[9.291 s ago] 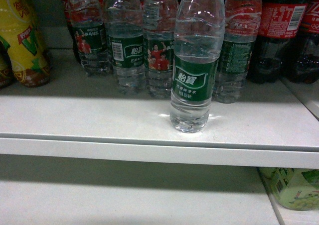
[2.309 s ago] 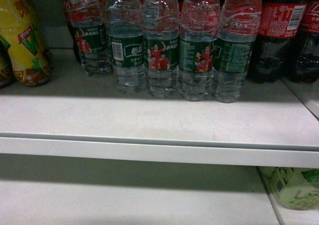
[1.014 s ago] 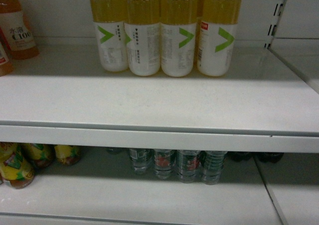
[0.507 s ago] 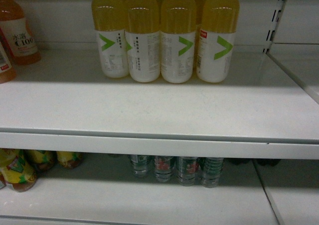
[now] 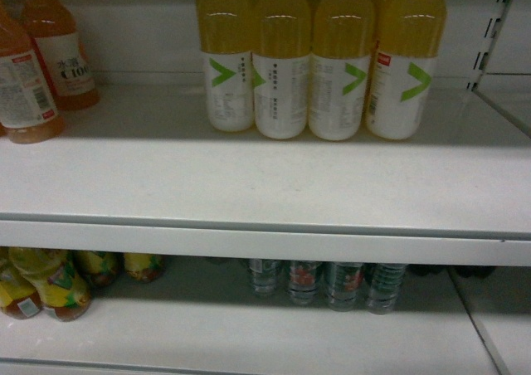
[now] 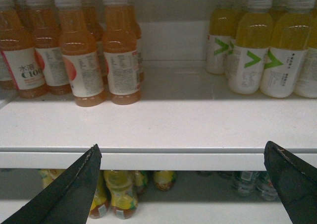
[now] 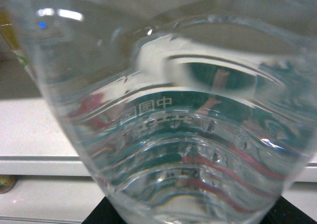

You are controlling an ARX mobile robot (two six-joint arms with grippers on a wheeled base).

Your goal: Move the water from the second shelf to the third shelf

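Observation:
A clear ribbed water bottle with a green label fills the right wrist view. My right gripper is shut on it, and only the dark finger bases show at the bottom corners. Behind the bottle lies a white shelf edge. In the head view more water bottles stand on the lower shelf, under the white upper shelf. Neither gripper shows in the head view. My left gripper hangs open and holds nothing, level with the upper shelf's front edge.
Yellow drink bottles with white labels stand at the back of the upper shelf. Orange drink bottles stand at its left. Yellow-labelled bottles sit on the lower shelf's left. A slotted shelf upright rises at the right.
The head view has risen from the water shelf to the shelf above, then drifted left. The front water bottle left its shelf. The yellow bottles now sit further right in the frame.

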